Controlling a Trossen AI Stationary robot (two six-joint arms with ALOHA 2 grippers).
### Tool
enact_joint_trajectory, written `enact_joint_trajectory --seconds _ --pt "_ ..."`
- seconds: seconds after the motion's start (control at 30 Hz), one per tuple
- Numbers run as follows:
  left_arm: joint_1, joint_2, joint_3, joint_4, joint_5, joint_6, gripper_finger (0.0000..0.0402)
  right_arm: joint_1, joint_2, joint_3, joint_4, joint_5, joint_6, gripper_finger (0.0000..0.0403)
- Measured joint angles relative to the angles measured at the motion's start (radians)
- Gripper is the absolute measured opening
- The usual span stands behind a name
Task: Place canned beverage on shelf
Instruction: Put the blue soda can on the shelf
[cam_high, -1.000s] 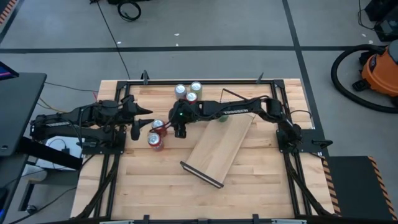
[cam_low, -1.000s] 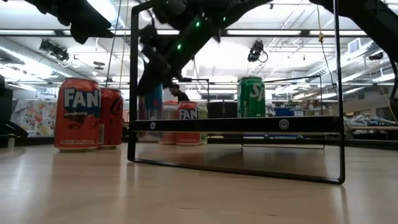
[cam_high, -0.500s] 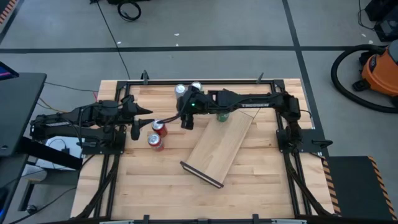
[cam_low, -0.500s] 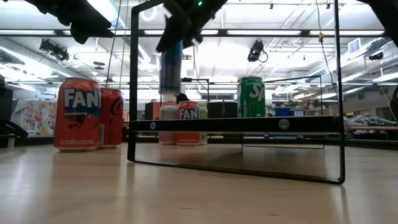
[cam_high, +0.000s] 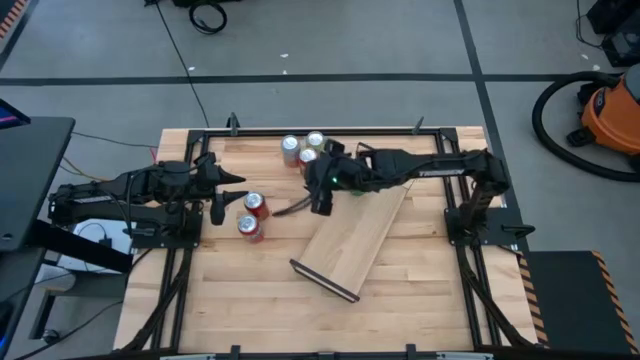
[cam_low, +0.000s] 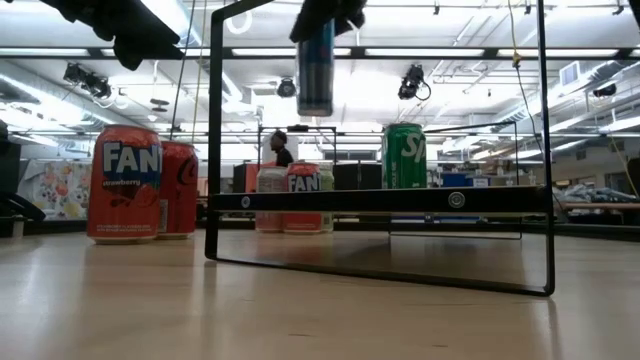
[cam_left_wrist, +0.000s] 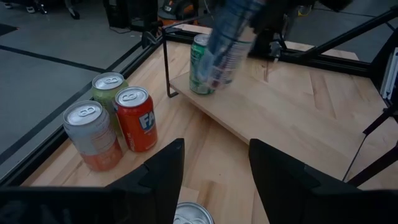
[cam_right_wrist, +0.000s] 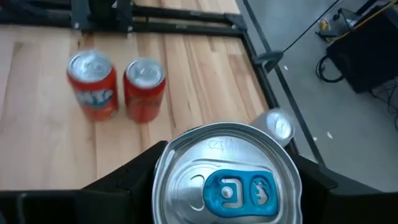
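Right end effector (cam_high: 322, 197) carrying blue can (cam_low: 315, 66) sideways toward shelf (cam_high: 355, 235), gripping it aloft, apparently just above plank edge, left end effector (cam_high: 232, 190) waiting, fingers parted.

My right end effector (cam_high: 322, 197) hangs raised, fingers clamped on a can; my left end effector (cam_high: 222, 192) waits apart, fingers spread.

Blue can (cam_low: 315, 65) held aloft; shelf (cam_high: 352, 235) flat, angled.
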Motion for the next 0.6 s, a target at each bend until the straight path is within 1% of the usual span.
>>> enact_joint_trajectory --seconds 0.23,0.43,0.6 --pt "0.0 0.0 0.0 0.002 0.0 0.0 0.0192 0.056 -0.12 -0.211 0.039 0.071 0.107 0.025" --pt "0.0 0.0 0.0 0.017 0.0 0.0 0.0192 0.093 -0.25 -0.442 0.132 0.09 0.218 0.025" --pt "0.0 0.0 0.0 0.019 0.0 0.0 0.0192 0.121 -0.354 -0.597 0.203 0.11 0.309 0.025"
